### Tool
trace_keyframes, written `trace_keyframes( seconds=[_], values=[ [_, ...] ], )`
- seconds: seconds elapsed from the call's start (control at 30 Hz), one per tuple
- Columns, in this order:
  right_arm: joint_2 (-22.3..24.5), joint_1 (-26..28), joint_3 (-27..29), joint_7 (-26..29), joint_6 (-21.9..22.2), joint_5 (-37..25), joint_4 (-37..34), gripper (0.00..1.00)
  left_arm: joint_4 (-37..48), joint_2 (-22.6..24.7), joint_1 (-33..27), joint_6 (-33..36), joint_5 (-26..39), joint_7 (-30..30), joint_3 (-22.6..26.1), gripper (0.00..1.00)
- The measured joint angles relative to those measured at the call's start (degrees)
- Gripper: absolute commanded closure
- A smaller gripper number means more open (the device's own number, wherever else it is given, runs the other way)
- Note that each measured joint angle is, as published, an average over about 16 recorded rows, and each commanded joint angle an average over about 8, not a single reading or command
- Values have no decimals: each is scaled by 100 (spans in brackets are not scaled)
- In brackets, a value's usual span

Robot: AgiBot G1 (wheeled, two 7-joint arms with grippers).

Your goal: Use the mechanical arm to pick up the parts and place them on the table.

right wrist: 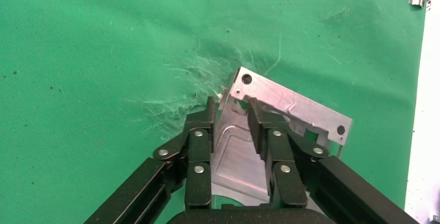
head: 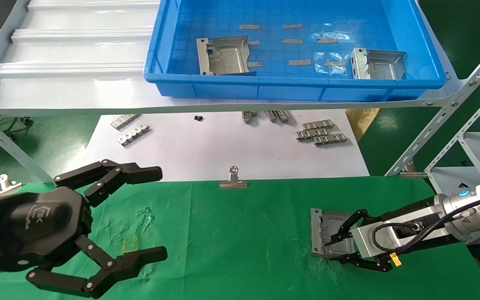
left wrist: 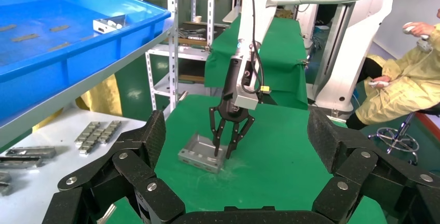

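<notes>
Head view, right gripper (head: 335,245): sitting low over the near right of the green tabletop (head: 231,233), its fingers opening around a grey part (head: 325,231) that is lying flat on the cloth.
Head view, left gripper (head: 156,212): hovering at the near left above the tabletop, fingers spread wide apart and holding nothing.
Head view, blue bin (head: 298,85): resting on the far shelf, carrying two more parts (head: 225,56), one left and one right.
Head view, surroundings: slotted strips (head: 319,132) and a binder clip (head: 233,180) are lying on the white paper (head: 206,154).
Left wrist view: the right gripper (left wrist: 224,149) is reaching down onto the part (left wrist: 201,154) on the cloth.
Right wrist view: the fingers (right wrist: 200,136) are apart on either side of a raised flange of the part (right wrist: 290,105), which is lying on scuffed cloth.
</notes>
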Motion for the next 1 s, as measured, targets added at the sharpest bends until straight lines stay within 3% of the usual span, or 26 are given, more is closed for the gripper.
trace_keyframes(
  seconds=[0.2,0.6,1.0],
  values=[
    [5,101,98,67,-247,183,-184,0,0,0,0,0,0,0,0,0],
    [252,-19,576,696,-815,1228,-332,0,1,0,1,-1,0,0,0,0],
    [333,-166,764,892,-845,1452,-202,0,1,-1,1,-1,-1,0,0,0]
  ],
)
